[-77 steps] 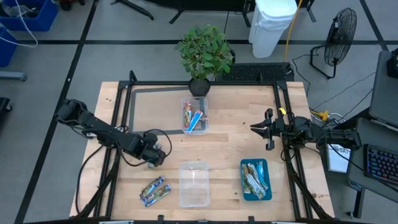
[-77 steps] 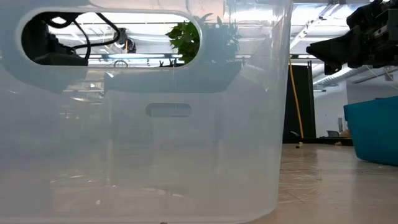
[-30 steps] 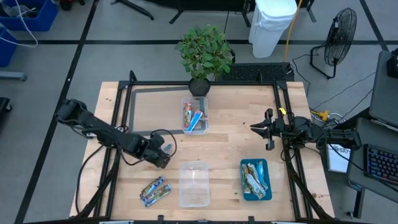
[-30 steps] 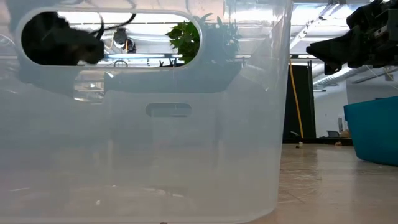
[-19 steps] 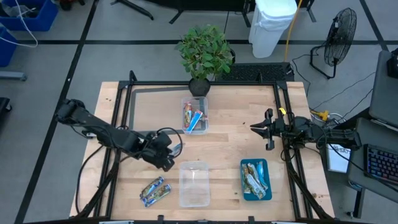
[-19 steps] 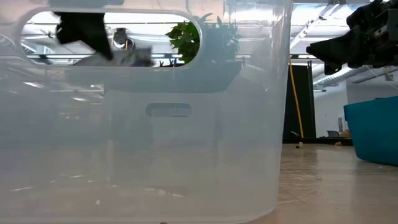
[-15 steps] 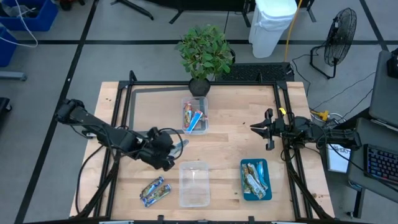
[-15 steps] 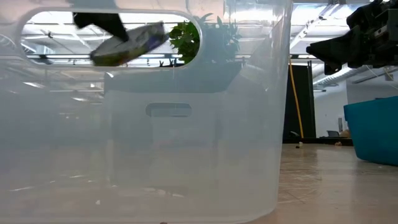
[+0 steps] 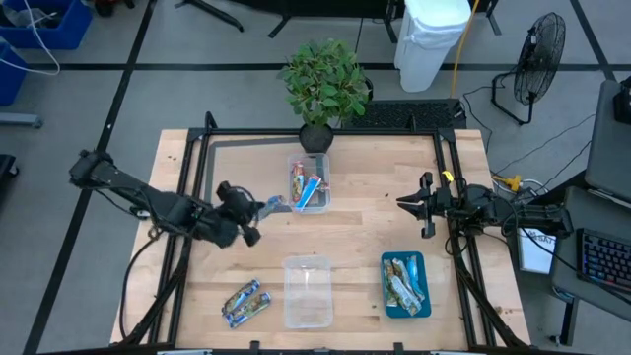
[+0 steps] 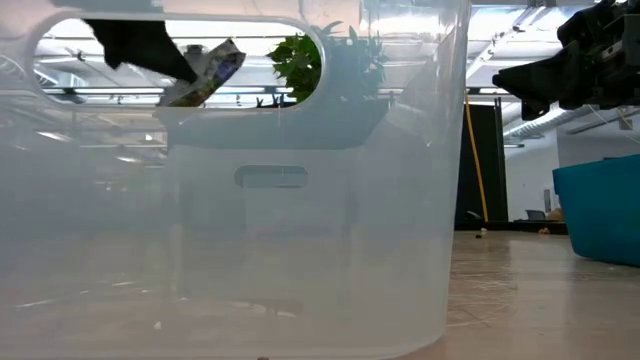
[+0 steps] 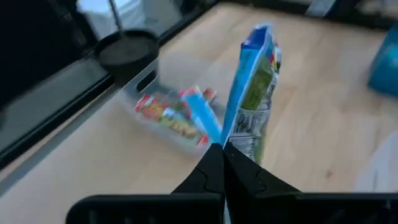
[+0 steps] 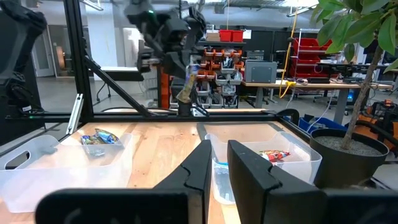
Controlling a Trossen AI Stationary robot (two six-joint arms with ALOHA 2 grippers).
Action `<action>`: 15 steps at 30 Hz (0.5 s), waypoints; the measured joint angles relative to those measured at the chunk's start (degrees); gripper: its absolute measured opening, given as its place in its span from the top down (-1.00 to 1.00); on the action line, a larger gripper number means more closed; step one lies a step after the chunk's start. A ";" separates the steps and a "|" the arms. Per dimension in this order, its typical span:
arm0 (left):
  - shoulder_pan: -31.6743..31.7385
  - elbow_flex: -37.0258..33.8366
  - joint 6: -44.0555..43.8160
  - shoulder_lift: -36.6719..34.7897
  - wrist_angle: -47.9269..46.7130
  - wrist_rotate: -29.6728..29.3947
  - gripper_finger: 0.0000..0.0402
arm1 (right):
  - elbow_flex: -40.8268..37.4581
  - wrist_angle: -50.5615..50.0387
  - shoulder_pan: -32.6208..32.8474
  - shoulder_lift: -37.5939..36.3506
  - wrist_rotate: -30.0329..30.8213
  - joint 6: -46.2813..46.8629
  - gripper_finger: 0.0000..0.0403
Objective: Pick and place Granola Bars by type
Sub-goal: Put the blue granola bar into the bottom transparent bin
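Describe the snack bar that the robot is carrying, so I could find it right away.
Start at the potted plant at the table's far edge; just in front of it stands a clear tub holding bars. Left of that tub, the left gripper is shut on a blue-and-green granola bar. It is the only bar held in the air; the others lie in containers or on the table.

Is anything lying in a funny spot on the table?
Yes. Two granola bars lie loose on the wood near the table's front left, outside every container, beside the empty clear tub. The other bars sit in the far tub or the teal tray, except one in the left gripper.
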 joint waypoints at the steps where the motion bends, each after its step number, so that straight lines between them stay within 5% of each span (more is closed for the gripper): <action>1: 1.04 -2.51 2.26 -1.99 4.28 1.14 1.00 | 0.00 0.00 0.02 -0.02 0.00 -0.02 0.78; 5: 6.95 -12.61 11.24 -9.30 20.03 8.58 1.00 | 0.00 0.00 0.02 -0.01 0.01 -0.01 0.78; 9: 13.82 -21.59 18.60 -13.47 37.42 24.30 1.00 | 0.00 0.00 0.02 -0.02 0.00 0.00 0.78; 15: 20.25 -25.77 17.68 -12.63 51.94 44.14 1.00 | 0.00 -0.02 0.00 0.00 0.00 -0.02 0.78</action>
